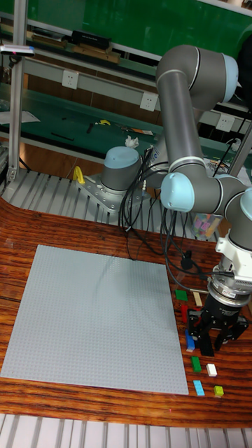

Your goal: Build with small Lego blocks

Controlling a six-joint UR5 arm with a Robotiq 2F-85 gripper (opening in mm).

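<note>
Lego bricks lie scattered just right of the grey baseplate, crowded under the pincer. Pincer low over them; can't tell its opening or any hold. Risk: fingers knock neighbouring bricks or pinch two at once.

I cannot tell from here whether the pincer holds anything; its fingertips are too small and dark. It covers part of the red brick beside it. The arm's wrist runs off my right edge.
</note>
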